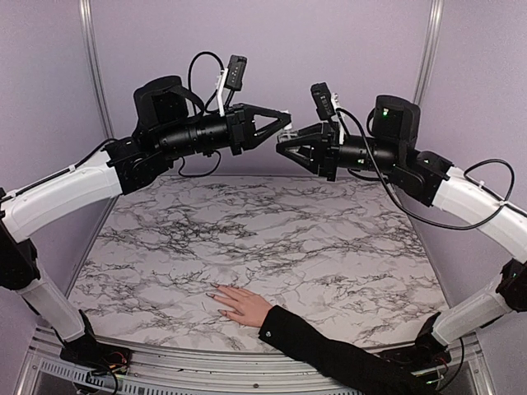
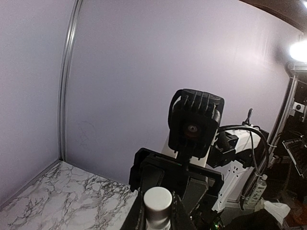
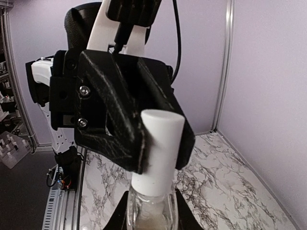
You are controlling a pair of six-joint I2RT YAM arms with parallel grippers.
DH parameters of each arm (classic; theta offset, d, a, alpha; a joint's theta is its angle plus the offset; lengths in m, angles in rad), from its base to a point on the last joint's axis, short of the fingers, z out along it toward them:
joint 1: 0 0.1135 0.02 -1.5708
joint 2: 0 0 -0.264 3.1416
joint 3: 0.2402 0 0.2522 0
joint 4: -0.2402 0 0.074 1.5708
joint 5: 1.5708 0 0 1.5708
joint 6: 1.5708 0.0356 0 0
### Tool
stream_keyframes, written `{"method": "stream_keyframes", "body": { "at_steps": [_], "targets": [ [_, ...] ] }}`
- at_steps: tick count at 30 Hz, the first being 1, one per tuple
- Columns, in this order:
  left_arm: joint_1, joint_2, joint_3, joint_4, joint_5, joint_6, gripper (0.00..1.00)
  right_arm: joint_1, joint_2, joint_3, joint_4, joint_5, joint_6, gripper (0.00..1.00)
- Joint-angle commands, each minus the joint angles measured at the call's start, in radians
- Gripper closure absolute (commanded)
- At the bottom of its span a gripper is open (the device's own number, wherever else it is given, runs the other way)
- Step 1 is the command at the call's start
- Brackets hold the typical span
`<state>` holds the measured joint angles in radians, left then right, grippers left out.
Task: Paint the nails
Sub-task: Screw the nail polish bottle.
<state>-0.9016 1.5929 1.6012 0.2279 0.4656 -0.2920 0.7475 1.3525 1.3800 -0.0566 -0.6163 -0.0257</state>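
Nails (image 1: 215, 289) flat on marble table (image 1: 329, 239); left jaws tight on white cap (image 3: 160, 143), right jaws snug around bottle (image 3: 151, 213).

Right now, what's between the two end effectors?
A clear bottle with a white cap, gripped by left end effector and right end effector; right wrist view shows it.

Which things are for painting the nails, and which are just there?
For the job:
the nails on the hand
the clear bottle, held in the right tool
its white cap, gripped by the left tool

Just there:
the marble table
the purple walls
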Motion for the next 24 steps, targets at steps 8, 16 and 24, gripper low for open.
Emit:
{"method": "stream_keyframes", "body": {
  "at_steps": [8, 16, 24],
  "targets": [
    [0.01, 0.044, -0.046, -0.043, 0.438, 0.049, 1.0, -0.002, 0.004, 0.132, 0.339, -0.38, 0.156, 1.0],
    [0.023, 0.09, -0.003, -0.042, 0.593, 0.017, 0.98, 0.04, 0.019, 0.161, 0.391, -0.437, 0.206, 1.0],
    [0.05, 0.06, 0.003, -0.041, 0.517, -0.008, 0.84, 0.043, 0.009, 0.145, 0.329, -0.413, 0.148, 1.0]
  ]
}}
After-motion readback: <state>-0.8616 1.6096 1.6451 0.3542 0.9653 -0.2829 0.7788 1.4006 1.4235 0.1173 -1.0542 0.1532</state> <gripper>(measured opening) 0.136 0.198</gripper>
